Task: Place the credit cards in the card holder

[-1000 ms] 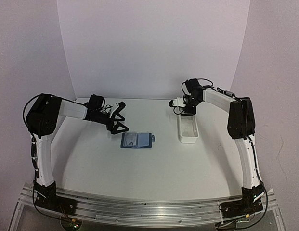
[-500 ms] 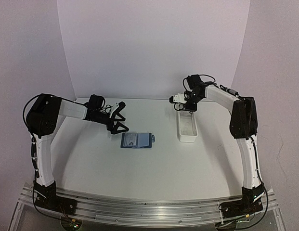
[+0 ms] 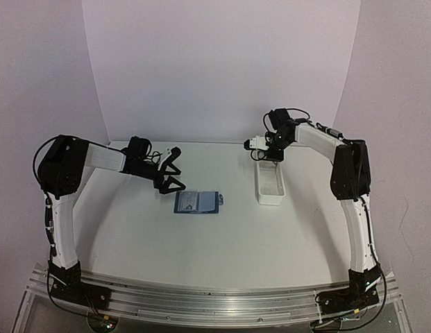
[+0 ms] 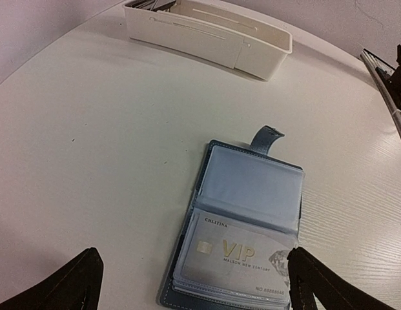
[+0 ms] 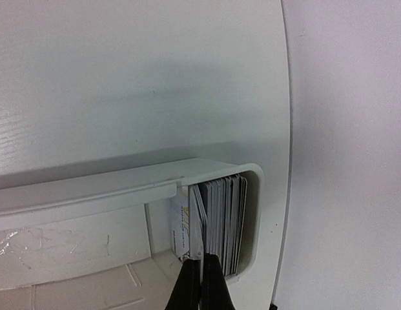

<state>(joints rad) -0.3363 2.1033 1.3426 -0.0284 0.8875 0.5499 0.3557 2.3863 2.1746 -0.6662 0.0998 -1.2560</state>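
The dark-blue card holder [image 3: 196, 202] lies open on the table, its snap tab [image 4: 268, 136] pointing toward the tray. A silver VIP card [image 4: 239, 252] sits in its near clear sleeve. My left gripper [image 3: 170, 175] hovers just left of it, open, with the holder [image 4: 248, 194] between and beyond the wide-spread fingers [image 4: 74, 284]. Several credit cards [image 5: 227, 216] stand on edge in the far end of the white tray [image 5: 90, 190]. My right gripper [image 5: 201, 274] is shut on the edge of one credit card [image 5: 199, 219] that leans out of the stack.
The long white tray [image 3: 272, 191] lies right of the holder, its near part holding no cards. A white backdrop wall rises close behind the tray's far end. The table's back edge [image 5: 287, 129] runs just past the tray.
The right arm has risen a little over the last second and is still moving. The left arm and card holder have not moved.
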